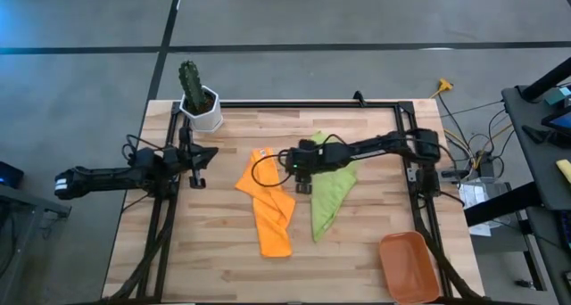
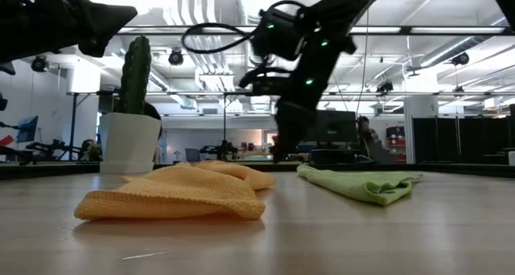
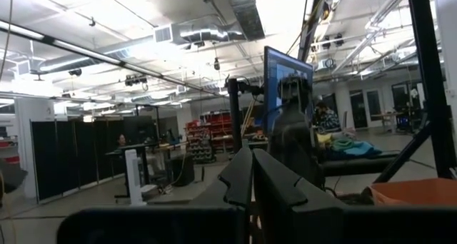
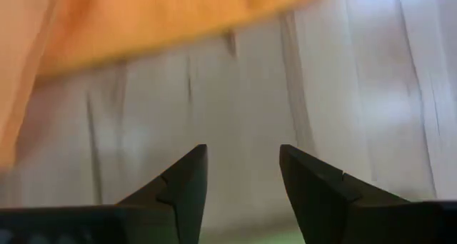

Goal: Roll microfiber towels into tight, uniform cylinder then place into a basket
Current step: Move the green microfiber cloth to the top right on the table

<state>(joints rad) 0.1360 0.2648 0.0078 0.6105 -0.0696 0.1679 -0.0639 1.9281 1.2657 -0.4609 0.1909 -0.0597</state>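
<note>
With fingers apart, the right gripper (image 1: pixel 302 185) hung mid-tabletop between the crumpled orange towel (image 1: pixel 270 207) and the green towel (image 1: pixel 328 196); it probably needed to pinch one edge squarely, flattening before rolling.

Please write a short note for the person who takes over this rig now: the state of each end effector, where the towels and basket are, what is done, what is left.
Left end effector: shut, empty, waiting at the table's left edge near the cactus pot.
Right end effector: open, empty, above bare wood between the two towels.
Orange towel: loosely folded, mid-table.
Green towel: lying loosely beside it, to its right.
Basket: front right corner, empty.
Done: nothing rolled or placed.
Left: roll both towels, put them in the basket.
</note>
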